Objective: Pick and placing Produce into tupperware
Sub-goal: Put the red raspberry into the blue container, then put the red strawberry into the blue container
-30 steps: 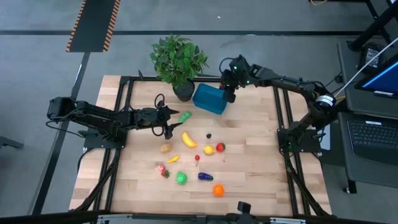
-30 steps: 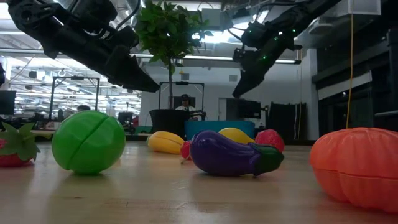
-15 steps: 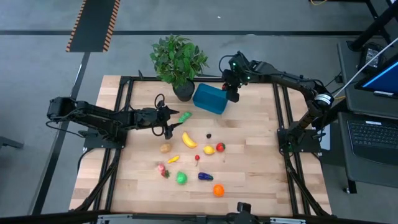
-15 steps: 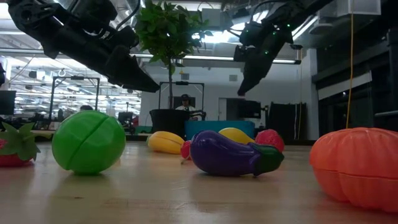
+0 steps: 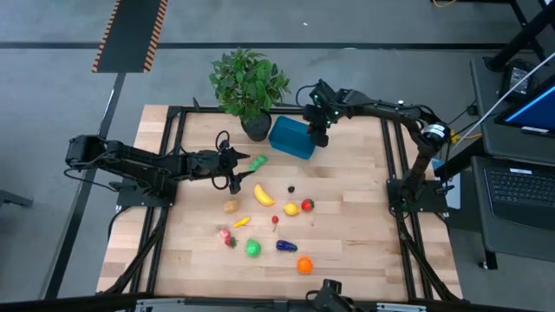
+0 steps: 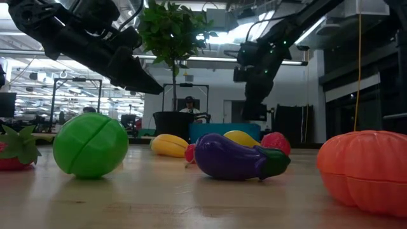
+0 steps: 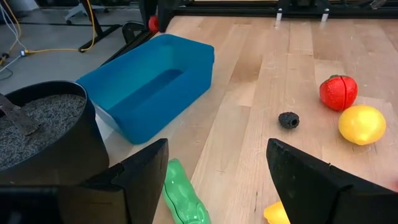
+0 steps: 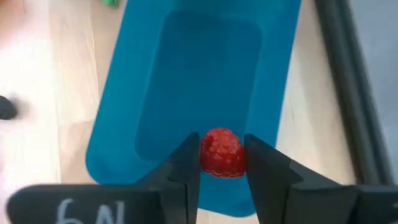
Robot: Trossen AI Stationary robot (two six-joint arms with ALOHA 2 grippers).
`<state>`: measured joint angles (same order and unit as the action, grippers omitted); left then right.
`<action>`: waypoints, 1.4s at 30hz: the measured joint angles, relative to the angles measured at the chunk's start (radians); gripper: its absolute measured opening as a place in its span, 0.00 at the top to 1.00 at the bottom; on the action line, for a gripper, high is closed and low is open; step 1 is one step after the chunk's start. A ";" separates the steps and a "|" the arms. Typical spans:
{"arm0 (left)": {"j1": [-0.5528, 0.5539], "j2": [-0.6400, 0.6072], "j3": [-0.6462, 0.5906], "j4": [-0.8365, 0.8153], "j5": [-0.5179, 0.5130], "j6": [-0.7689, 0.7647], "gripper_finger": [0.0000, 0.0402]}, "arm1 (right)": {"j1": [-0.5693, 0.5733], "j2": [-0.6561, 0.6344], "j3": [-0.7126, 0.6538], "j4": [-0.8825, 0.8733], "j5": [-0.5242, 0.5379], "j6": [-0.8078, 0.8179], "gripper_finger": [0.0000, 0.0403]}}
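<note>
Right hand [image 8: 222, 155] pinches a red raspberry [image 8: 221, 152] right above the tupperware [image 8: 205, 68], near its end; left hand [image 7: 217, 168] hangs open, empty.

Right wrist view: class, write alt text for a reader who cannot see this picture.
The right hand grips a small red raspberry between its two dark fingers, directly above the empty teal tupperware. The container sits on a light wooden table, with a dark metal frame rail along one side.
</note>
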<state>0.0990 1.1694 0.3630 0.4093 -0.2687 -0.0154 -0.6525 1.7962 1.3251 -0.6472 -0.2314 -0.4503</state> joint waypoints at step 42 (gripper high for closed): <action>0.000 0.000 0.000 -0.004 0.000 0.000 0.34 | 0.002 0.081 -0.058 0.052 0.001 0.000 0.60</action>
<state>0.0990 1.1694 0.3630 0.4049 -0.2687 -0.0151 -0.6502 1.8774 1.2675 -0.5949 -0.2306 -0.4503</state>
